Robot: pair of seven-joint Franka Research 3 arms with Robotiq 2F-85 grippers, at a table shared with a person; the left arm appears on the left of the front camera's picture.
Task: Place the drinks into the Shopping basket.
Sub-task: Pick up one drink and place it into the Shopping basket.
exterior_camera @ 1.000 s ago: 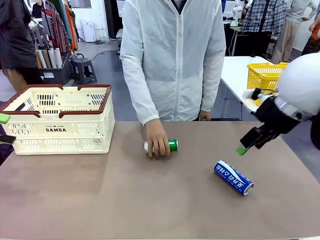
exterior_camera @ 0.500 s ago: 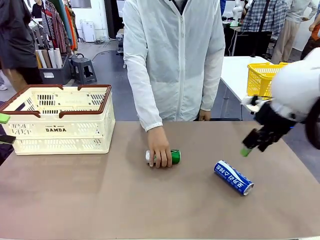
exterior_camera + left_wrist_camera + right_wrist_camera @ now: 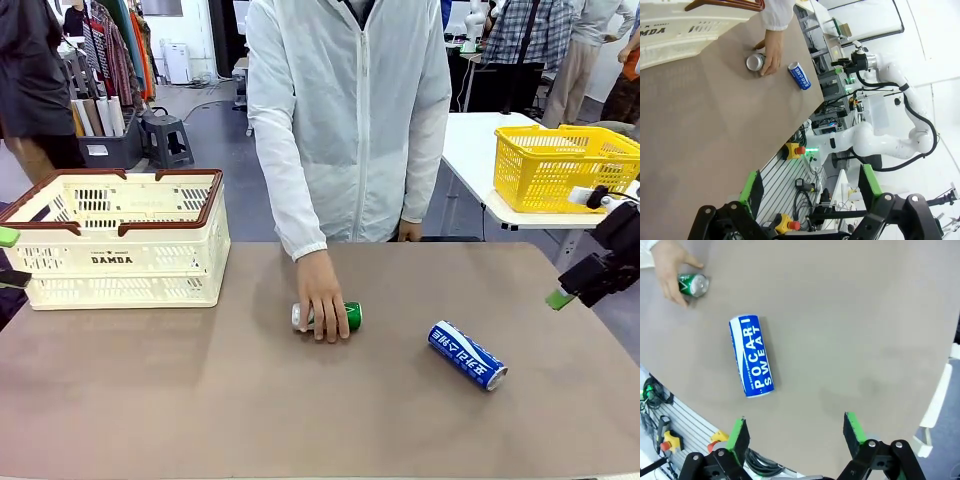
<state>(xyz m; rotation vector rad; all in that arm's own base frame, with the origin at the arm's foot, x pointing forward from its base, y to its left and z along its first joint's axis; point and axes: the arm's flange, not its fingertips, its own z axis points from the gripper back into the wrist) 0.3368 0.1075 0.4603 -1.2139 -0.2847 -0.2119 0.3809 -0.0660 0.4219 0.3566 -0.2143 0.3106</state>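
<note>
The blue can (image 3: pixel 751 356) lies on its side on the bare table (image 3: pixel 200 400), right of the middle and towards the robot's edge. The green can (image 3: pixel 349 316) also lies on its side near the middle, with the person's hand (image 3: pixel 323 295) resting on top of it. Neither is in the basket (image 3: pixel 120 262), which stands upright at the table's far left, well apart from both.

The right gripper (image 3: pixel 796 435) hangs above the table's right end with its jaws wide apart and nothing between them. The blue can sits ahead of it, off to one side. The left gripper (image 3: pixel 811 190) is likewise spread and empty, beside the basket.

The cans look like thin metal: stiff enough to clamp, but smooth and likely to dent if squeezed hard. Lying down, each will probably roll at a nudge. Whether they are full, and so heavy, cannot be told. The best hold is probably across the round barrel at mid-length, one pad on each side, away from the silver ends. The blue can is free to take — the green one is covered by the hand.
</note>
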